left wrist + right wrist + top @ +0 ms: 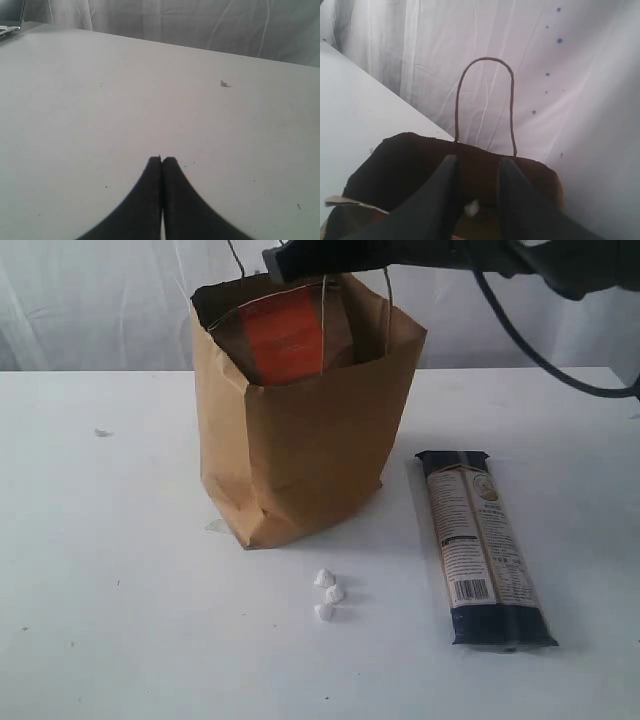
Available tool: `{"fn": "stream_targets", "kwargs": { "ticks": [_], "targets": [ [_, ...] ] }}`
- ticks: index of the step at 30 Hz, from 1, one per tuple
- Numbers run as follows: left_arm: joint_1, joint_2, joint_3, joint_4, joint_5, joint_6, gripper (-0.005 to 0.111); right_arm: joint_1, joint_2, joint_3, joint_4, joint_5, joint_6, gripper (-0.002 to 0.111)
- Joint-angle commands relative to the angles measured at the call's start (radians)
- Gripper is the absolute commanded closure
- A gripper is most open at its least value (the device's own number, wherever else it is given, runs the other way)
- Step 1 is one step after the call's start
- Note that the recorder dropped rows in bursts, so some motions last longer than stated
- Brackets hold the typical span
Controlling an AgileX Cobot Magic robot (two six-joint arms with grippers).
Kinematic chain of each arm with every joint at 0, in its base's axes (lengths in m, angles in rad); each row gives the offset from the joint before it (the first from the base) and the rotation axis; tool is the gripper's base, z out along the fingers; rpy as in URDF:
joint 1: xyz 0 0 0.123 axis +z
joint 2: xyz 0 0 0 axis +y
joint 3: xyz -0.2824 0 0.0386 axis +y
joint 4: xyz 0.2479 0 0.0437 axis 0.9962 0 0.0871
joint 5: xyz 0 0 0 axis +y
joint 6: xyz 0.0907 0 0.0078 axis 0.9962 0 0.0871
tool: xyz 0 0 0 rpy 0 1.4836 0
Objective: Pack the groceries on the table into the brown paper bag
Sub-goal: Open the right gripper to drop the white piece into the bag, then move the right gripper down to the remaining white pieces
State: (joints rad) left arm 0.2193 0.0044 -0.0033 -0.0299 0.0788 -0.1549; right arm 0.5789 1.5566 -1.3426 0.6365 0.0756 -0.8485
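1. Right wrist view: right fingers [432,200] parted, empty, over the brown paper bag [300,460]; pulling out could snag its handle [485,59] and tip it.
2. Brown pouch [285,335] stands inside, tall; it may block the pasta packet [485,550] lying on the worktop [120,570].
3. Left fingers [150,200] clenched, empty.

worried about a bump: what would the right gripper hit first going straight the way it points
Probably the inside of the paper bag, near the pouch already in it; depth is unclear.
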Motion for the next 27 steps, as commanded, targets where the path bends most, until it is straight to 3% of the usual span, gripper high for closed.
{"fn": "stream_targets", "kwargs": {
  "ticks": [1,4,11,18,22,27],
  "targets": [
    [-0.003,-0.004,0.003,0.003,-0.003,0.001,0.107,0.0,-0.003,-0.006,-0.003,-0.008,0.033,0.081],
    [-0.003,-0.004,0.003,0.003,-0.003,0.001,0.107,0.0,-0.022,-0.006,-0.003,0.074,0.132,0.081],
    [-0.003,-0.004,0.003,0.003,-0.003,0.001,0.107,0.0,-0.112,-0.006,-0.006,0.337,0.143,0.082],
    [-0.003,-0.004,0.003,0.003,-0.003,0.001,0.107,0.0,-0.2,-0.006,-0.047,0.548,0.143,0.107],
    [-0.003,-0.004,0.003,0.003,-0.003,0.001,0.107,0.0,-0.246,0.038,-0.072,0.706,0.155,0.108],
    [-0.003,-0.004,0.003,0.003,-0.003,0.001,0.107,0.008,-0.298,0.184,-0.085,0.677,0.157,0.108]
  ]
}}
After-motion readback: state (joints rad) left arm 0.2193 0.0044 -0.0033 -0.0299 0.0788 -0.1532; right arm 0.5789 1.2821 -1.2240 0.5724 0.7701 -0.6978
